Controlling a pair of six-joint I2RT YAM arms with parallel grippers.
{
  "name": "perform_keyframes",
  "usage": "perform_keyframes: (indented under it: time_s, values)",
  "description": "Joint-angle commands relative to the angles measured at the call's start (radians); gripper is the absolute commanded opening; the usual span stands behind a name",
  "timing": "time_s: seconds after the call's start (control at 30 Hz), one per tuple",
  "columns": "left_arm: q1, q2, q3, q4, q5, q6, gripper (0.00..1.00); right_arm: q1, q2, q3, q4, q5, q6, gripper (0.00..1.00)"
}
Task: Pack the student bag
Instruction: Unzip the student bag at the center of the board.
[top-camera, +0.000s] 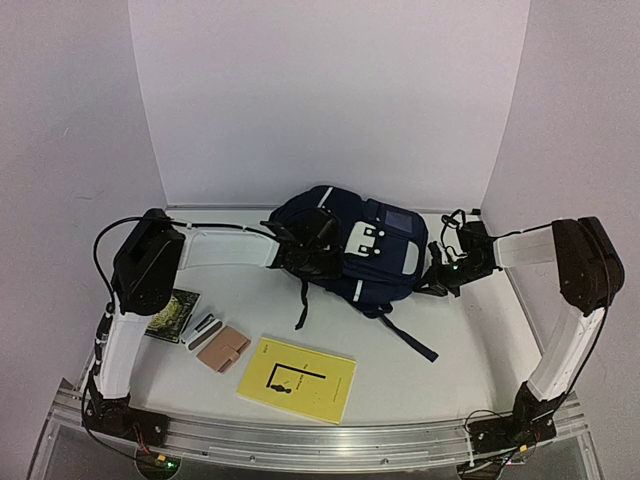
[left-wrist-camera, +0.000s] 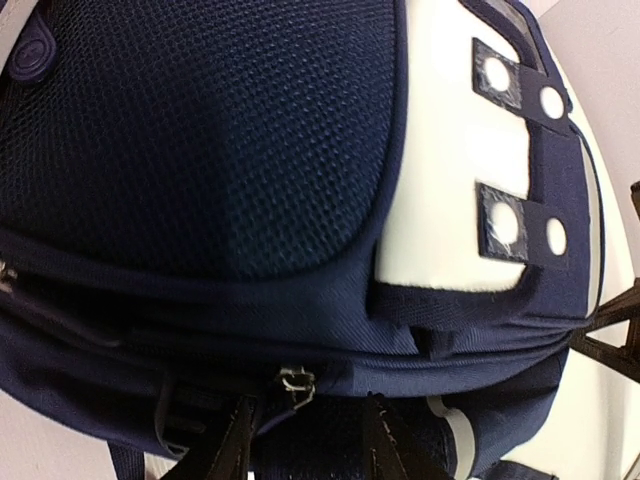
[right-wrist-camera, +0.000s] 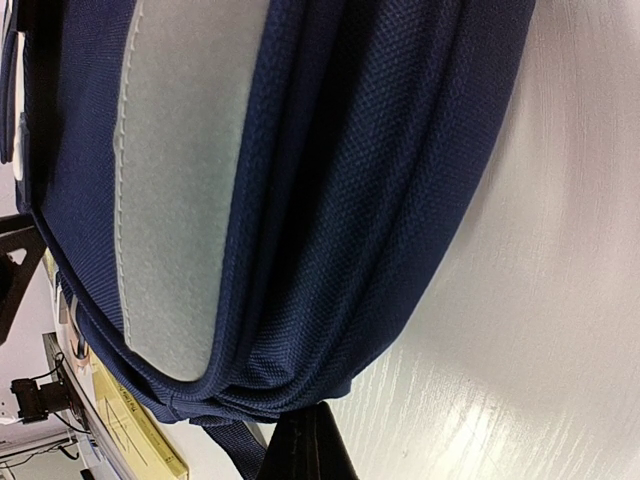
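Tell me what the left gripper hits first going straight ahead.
The student bag: the left gripper points at its side seam, the metal zipper pull just ahead; contact looks close, depth unclear.

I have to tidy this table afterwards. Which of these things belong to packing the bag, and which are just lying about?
Belong to the job: student bag. The loose items, probably meant to go in it, are the yellow book, tan case, grey pen-like item and dark green flat item.

Just there: white backdrop, metal rail.
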Motion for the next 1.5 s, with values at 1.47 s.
perform_keyframes:
  time_s: [1.47]
  values:
    - [0.065,-0.192,-0.103,-0.153,-0.079,0.205,0.0,-0.072,-0.042,-0.001,-0.066,0.165,-0.037,0.0]
